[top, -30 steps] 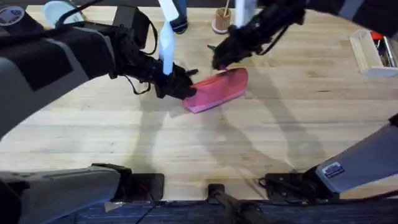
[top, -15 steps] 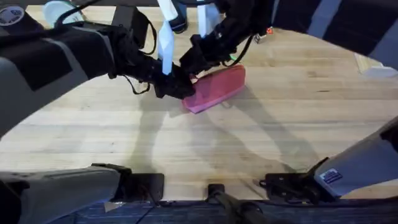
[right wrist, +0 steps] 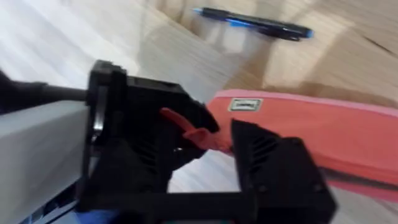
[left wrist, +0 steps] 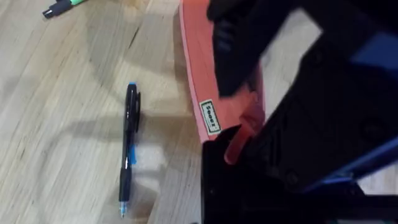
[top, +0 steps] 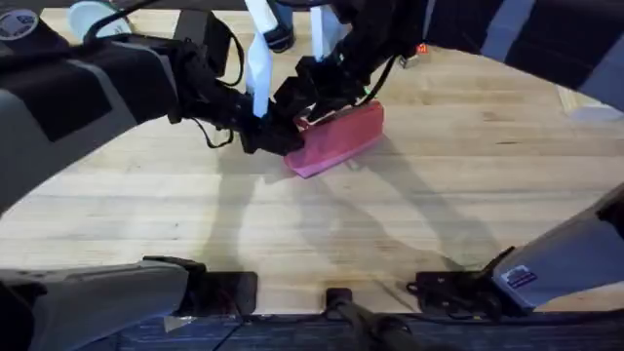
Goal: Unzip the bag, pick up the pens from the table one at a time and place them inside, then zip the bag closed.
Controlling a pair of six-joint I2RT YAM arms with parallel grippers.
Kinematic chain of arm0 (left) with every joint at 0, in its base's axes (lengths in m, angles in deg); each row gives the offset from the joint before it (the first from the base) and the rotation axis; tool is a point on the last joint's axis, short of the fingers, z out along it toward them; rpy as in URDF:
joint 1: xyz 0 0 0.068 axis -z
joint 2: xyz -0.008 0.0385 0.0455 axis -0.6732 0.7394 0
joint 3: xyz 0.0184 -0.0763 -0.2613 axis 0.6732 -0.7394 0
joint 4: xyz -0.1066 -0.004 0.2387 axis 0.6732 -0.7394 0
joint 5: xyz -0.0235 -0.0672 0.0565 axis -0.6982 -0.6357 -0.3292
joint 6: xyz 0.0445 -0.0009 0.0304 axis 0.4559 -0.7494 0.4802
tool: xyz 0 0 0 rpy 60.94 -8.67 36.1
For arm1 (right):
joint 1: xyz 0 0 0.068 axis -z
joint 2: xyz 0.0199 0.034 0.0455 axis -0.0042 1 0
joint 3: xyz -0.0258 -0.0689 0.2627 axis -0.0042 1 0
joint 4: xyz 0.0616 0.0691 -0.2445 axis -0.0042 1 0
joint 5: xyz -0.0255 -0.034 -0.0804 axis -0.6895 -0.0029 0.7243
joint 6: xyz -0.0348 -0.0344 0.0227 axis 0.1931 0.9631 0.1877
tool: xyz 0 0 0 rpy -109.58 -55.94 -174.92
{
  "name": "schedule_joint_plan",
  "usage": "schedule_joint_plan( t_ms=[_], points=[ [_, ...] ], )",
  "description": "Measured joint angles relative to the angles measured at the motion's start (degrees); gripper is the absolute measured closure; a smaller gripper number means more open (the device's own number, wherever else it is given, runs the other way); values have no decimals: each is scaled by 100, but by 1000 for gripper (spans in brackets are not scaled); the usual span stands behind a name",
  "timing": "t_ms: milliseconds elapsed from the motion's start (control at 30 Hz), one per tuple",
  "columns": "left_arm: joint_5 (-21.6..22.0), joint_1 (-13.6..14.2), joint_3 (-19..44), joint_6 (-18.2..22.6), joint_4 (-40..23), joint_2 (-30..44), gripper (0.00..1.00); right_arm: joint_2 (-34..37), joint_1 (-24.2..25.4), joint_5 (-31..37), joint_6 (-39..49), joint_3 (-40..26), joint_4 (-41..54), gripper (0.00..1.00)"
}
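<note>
Pink pencil pouch (top: 336, 138) lies on the butcher-block table (top: 322, 224), center-rear in overhead, long axis tilted, one end nearer the L arm. Both arms meet at that end.

L gripper (top: 278, 135) comes in from lower-left base side, sits at the pouch's near-left end. In R wrist view the L gripper (right wrist: 214, 140) has black fingers (right wrist: 158, 134) either side of a red-pink tab (right wrist: 186, 130) sticking out of the pouch end, jaws narrow, pinched on tab as far as visible. Pouch (right wrist: 323, 134) stretches away from it; small white label (right wrist: 244, 104) near that end.

R gripper (top: 314, 90) reaches across from R side, over the pouch's top edge at the rear, just beside the L gripper. In L wrist view the R gripper (left wrist: 239, 56) is a dark blurred mass over the pouch (left wrist: 199, 74); jaw state: can't tell. Zipper line itself partly hidden under grippers, open or shut unclear.

Pens both on table, outside pouch. Black pen w/ blue accents (left wrist: 129, 149) lies flat beside the pouch, roughly parallel to its long side, not touching; also seen in R wrist view (right wrist: 255, 23) beyond the pouch. Green pen (left wrist: 62, 6) further off near frame edge, dark tip end visible, well apart from the black one.
</note>
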Motion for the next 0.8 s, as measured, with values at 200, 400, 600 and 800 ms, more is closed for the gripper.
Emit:
schedule_joint_plan(
  t_ms=[200, 400, 600, 800],
  points=[
    [-30, 48, 0, 2, 41, 0, 959, -304, 133, 363, 122, 0, 304, 94],
    [-30, 55, 0, 2, 41, 0, 959, -878, 451, 886, 406, -34, 682, 5],
    [-73, 55, 0, 24, 65, 0, 257, -1034, 632, 1164, 771, -87, 857, 4],
    [-85, 55, 0, 17, 63, 0, 8, -1034, 637, 1205, 934, -87, 921, 4]
  ],
)
